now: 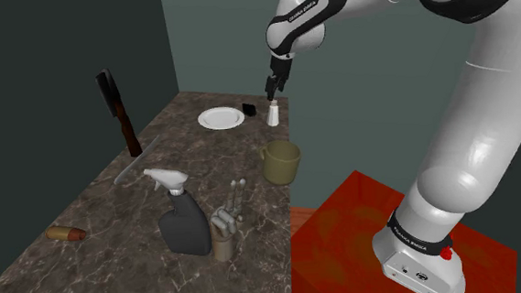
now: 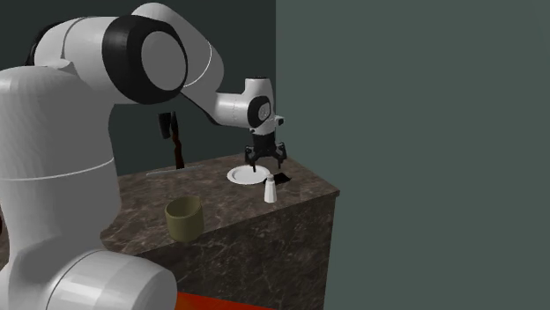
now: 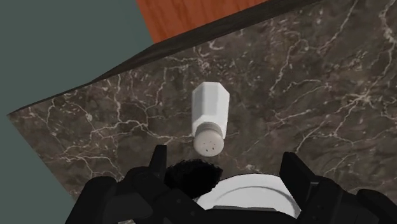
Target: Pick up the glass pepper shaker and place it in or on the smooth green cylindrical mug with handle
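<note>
The pepper shaker (image 1: 272, 113) is a small white faceted bottle with a dotted cap, upright near the counter's far corner. It also shows as the shaker (image 2: 271, 189) and, from above, the shaker (image 3: 208, 121). My gripper (image 1: 274, 87) hangs just above it, open and holding nothing. The open gripper (image 2: 264, 163) has its fingers spread over the plate's edge. In the wrist view the fingers (image 3: 159, 164) stand wide apart, and the shaker lies beyond the gripper (image 3: 226, 167), untouched. The olive-green mug (image 1: 281, 161) with a handle stands nearer the stand, at the counter's edge; the same mug (image 2: 183, 218) is empty.
A white plate (image 1: 220, 118) and a small black object (image 1: 249, 109) lie beside the shaker. A cleaver (image 1: 117, 112) leans on the wall. A dark spray bottle (image 1: 182, 218), a model hand and a brown object (image 1: 66, 234) sit at the near end. The red stand (image 1: 373, 236) is below.
</note>
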Controlling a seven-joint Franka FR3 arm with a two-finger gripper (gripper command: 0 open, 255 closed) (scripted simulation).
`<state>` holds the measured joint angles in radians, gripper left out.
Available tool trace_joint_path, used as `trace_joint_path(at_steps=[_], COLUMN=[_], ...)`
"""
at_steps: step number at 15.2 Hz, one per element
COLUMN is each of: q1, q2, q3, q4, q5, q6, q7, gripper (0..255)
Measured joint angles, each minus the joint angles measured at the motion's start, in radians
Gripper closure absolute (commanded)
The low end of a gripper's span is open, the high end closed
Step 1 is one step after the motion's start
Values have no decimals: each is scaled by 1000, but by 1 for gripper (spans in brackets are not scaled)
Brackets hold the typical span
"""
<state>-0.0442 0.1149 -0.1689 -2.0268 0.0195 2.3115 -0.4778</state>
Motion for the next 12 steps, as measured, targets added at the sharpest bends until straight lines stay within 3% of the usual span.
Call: trace_joint_path(at_steps=[12], q1=[-10], q2=[118], q3=[5], q4=[26], q5=[30], q6=[90], q7=[-33], gripper=[0])
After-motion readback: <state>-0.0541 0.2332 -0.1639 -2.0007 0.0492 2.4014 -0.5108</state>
